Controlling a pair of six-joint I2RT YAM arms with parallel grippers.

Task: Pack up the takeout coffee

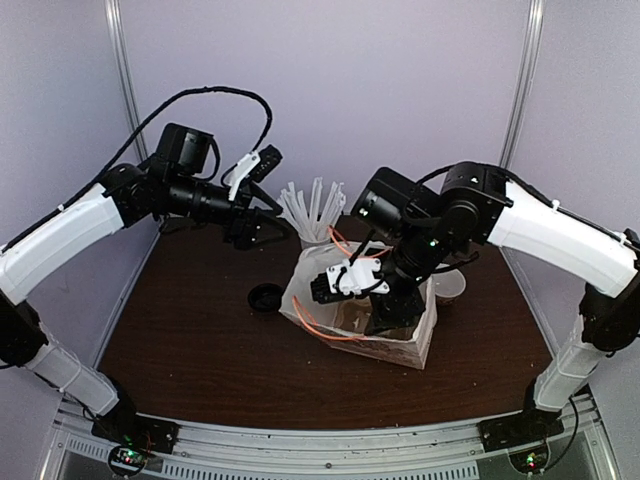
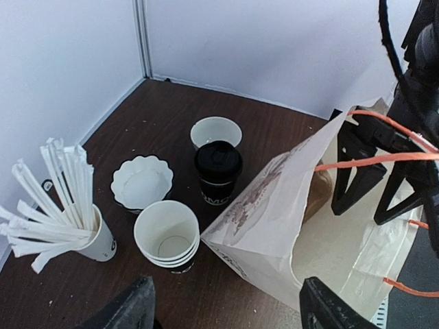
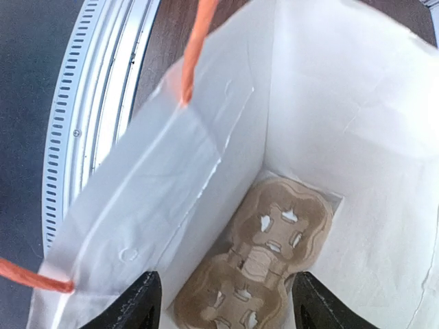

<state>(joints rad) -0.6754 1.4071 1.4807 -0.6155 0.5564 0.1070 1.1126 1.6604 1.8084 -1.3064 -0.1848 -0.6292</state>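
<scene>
Fingers of the left gripper (image 1: pixel 262 228), upper left of centre in the top view, are too small and dark to show how they stand. The right gripper (image 1: pixel 383 316) reaches down into the mouth of a white paper bag (image 1: pixel 410 345) at the middle of the brown table (image 1: pixel 190 340), and its spread cannot be read there either. A cup of wrapped straws (image 1: pixel 313 212) stands just behind the bag, and an open white cup (image 1: pixel 452 286) shows at the bag's right. From the left wrist, both dark fingertips (image 2: pixel 132 308) stand wide apart at the bottom edge with nothing between them. The takeout coffee (image 2: pixel 218 171) stands upright on the table at the centre of the frame, lid on, just left of the bag. The open white cup (image 2: pixel 216 130) is right behind it, a small cream bowl (image 2: pixel 142 181) is to its left, and stacked white cups (image 2: pixel 167 236) are below it in the frame. The straws are at lower left. At right, the right gripper's black fingers hang inside the bag between its orange handles (image 2: pixel 384 160). From the right wrist, that gripper's fingertips (image 3: pixel 137 301) are apart at the bottom of the frame. They are empty, above a brown cardboard cup carrier (image 3: pixel 264 264) lying on the bag's floor.
</scene>
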